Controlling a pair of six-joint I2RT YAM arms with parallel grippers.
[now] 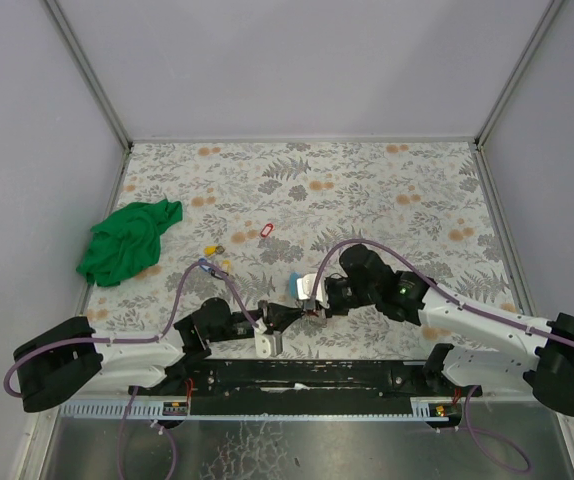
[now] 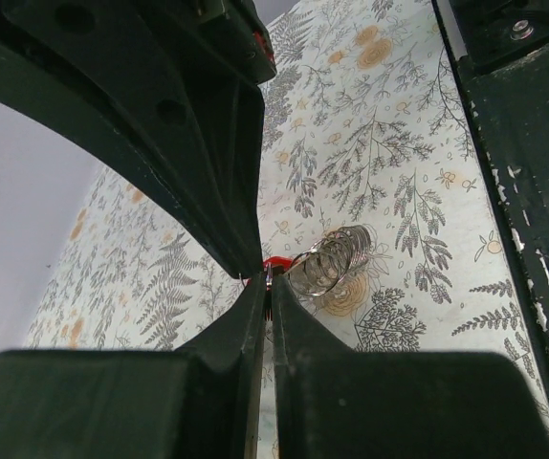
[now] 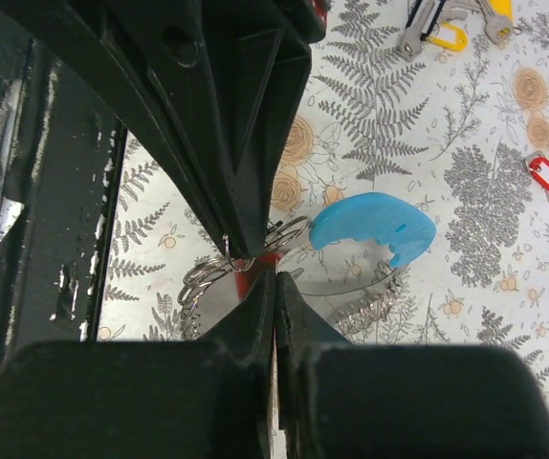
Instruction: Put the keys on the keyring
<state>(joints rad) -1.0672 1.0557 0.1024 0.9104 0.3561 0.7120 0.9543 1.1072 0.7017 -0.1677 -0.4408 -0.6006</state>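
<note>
Grey wire and a light-blue arc: found the keyring point(image 3: 370, 222) low at the near side of the tabletop point(image 1: 367, 190), right at the meeting tips of both pincers. Saw left pincer point(image 2: 267, 277) and right pincer point(image 3: 274, 273) pressed fully together, a red tag point(image 3: 247, 280) showing at their tips. Spotted loose keys point(image 1: 212, 251) well behind, near a green cloth point(image 1: 127, 240).

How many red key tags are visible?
2: one red plastic tag lies loose mid-table; another shows at the right gripper, beside the blue-arced keyring. More may be hidden.
</note>
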